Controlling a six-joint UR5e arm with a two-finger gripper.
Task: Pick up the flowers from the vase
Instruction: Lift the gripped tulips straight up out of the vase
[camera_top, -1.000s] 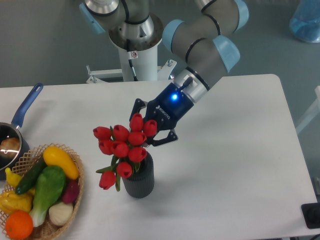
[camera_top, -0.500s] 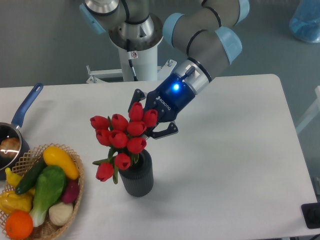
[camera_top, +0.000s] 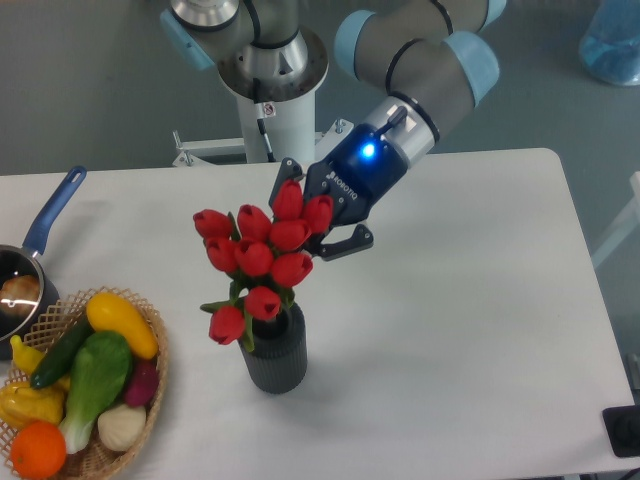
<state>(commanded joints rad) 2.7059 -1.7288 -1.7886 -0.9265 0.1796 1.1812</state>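
flowers (camera_top: 262, 262): red tulip bunch, stems still in mouth of vase (camera_top: 275, 352), buds leaning up toward the arm | gripper (camera_top: 318, 222): fingers closed around the top of the bunch, partly hidden by buds | vase: upright on white surface (camera_top: 470, 300) | left: wicker basket (camera_top: 135, 400) of vegetables, saucepan (camera_top: 28, 270)

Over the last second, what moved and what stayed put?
The hand, closed on the flowers, rose and shifted right, lifting the bunch higher, though its stems still reach the vase. The vase, wicker basket and saucepan stayed put.
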